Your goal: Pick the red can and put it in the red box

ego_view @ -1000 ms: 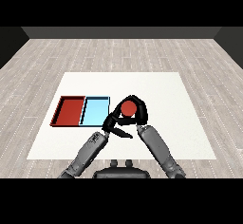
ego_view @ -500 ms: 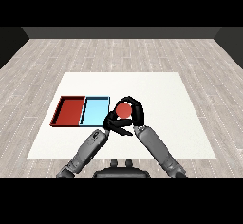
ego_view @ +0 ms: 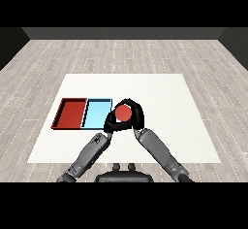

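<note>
fingers (ego_view: 137, 112): the right hand's black fingers curl round the red can from the right and over its top, so the can is held, not resting; this wrap is what lets it be carried sideways
right hand (ego_view: 134, 121): just below centre of the frame, wrist turned so the can's red top faces the view; its grey forearm runs down to the lower right
red can (ego_view: 124, 112): inside that grip, near the frame's centre, at the right edge of the light blue tray and not yet over the red one
left hand (ego_view: 109, 124): just left of the can and close under it; whether its fingers are open or curled i cannot tell, they merge with the other hand's black; likely there to help the right hand hold the can
light blue tray (ego_view: 96, 114): left of centre; it lies between the can and the goal, so the can must pass over it
red tray (ego_view: 71, 113): further left, touching the blue tray's side; holds nothing visible
bench (ego_view: 164, 97): white, carrying both trays side by side
step in hand: carrying, i judge; placing not yet done
</note>
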Controlling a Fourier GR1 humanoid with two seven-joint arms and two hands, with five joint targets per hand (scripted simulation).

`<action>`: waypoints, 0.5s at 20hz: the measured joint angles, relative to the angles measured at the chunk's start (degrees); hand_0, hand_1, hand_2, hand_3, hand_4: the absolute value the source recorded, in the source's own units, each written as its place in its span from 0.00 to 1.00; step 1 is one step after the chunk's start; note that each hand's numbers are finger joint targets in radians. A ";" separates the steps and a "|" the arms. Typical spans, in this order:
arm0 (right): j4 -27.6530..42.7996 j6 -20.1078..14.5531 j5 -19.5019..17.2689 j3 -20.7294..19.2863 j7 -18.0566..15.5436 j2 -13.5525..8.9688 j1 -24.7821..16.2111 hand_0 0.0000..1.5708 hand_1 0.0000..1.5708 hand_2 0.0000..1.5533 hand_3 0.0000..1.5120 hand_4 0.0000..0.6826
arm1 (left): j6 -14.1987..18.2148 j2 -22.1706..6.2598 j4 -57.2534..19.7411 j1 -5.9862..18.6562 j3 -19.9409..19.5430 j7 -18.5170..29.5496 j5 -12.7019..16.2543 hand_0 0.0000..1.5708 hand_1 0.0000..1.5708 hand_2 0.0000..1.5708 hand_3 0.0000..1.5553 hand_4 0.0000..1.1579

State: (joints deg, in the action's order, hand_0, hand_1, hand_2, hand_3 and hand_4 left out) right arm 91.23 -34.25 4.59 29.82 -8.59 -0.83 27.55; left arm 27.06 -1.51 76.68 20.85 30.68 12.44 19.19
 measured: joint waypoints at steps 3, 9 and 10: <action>0.09 -0.04 0.47 0.32 0.06 -0.09 0.02 1.00 1.00 0.95 0.93 0.93 | 2.11 -0.28 0.44 -0.02 -0.15 -1.08 -0.27 1.00 1.00 1.00 0.96 0.97; -0.06 0.38 1.33 -0.30 -0.63 0.05 -0.59 1.00 1.00 0.94 0.93 0.93 | 2.98 -0.17 -3.05 2.11 -0.33 0.40 1.40 1.00 1.00 1.00 0.96 0.98; 0.50 0.32 1.11 -0.34 -0.70 0.02 -1.23 1.00 1.00 0.94 0.92 0.93 | 3.34 -0.22 -3.74 2.74 0.11 1.07 2.17 1.00 1.00 1.00 0.96 0.98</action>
State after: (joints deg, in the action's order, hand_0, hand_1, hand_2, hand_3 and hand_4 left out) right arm 91.73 -33.93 5.70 29.48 -9.29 -0.81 26.32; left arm 30.39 -1.73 72.94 23.59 30.79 13.51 21.36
